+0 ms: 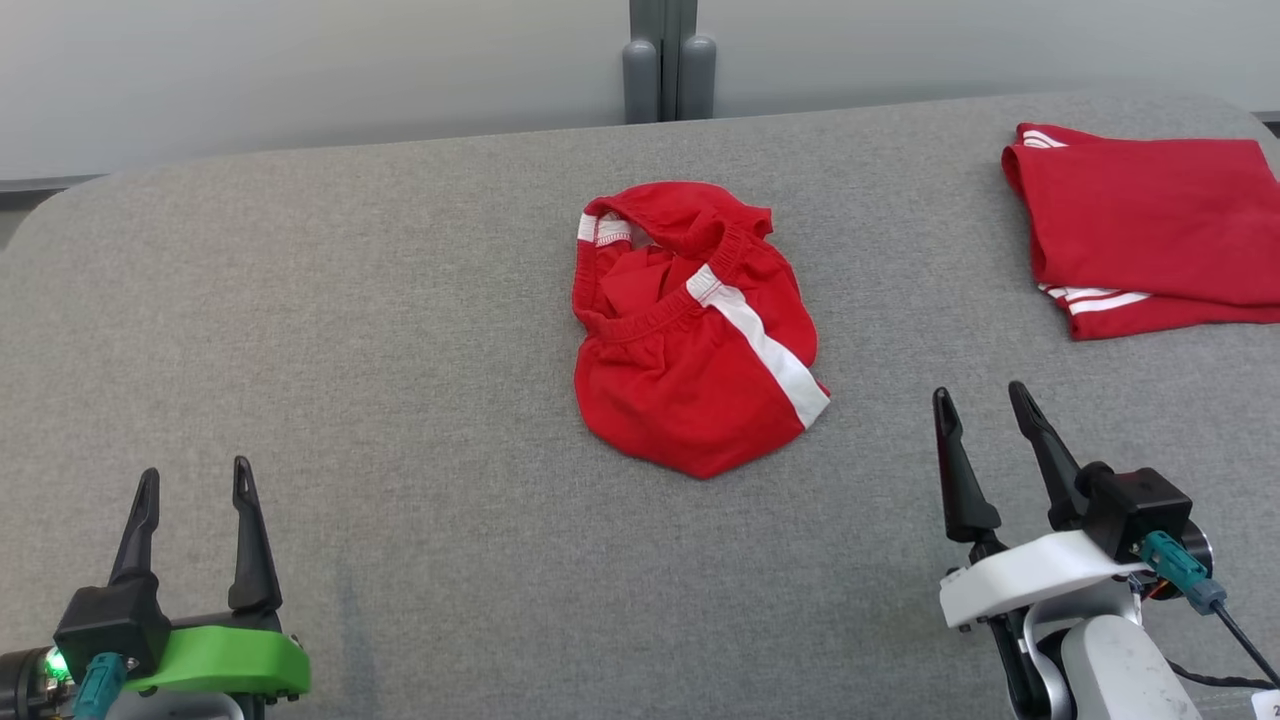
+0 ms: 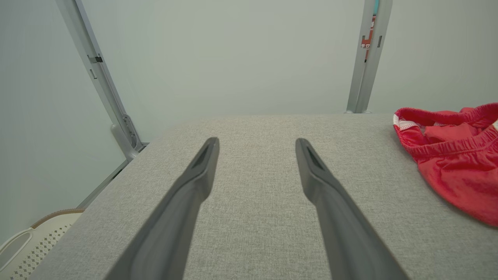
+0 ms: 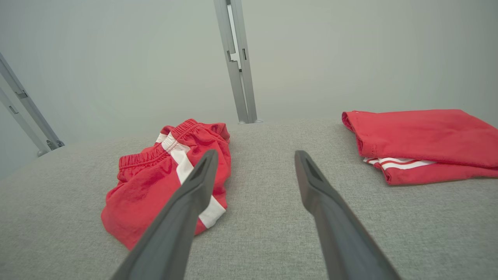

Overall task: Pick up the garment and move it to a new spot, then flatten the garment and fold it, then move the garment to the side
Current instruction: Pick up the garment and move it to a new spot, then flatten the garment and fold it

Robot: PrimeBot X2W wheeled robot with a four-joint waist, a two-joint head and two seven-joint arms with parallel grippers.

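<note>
The garment is a crumpled pair of red shorts with a white side stripe and an elastic waistband, bunched in the middle of the grey table. It shows at the right edge of the left wrist view and left of centre in the right wrist view. My left gripper hovers open near the front left, well clear of the shorts, with nothing between its fingers. Open as well, my right gripper stands at the front right, empty, its fingers to the right of the shorts.
A folded red garment with white stripes lies at the table's far right corner. Pale panels and a grey post stand behind the table. A white perforated basket sits low off the table's left side.
</note>
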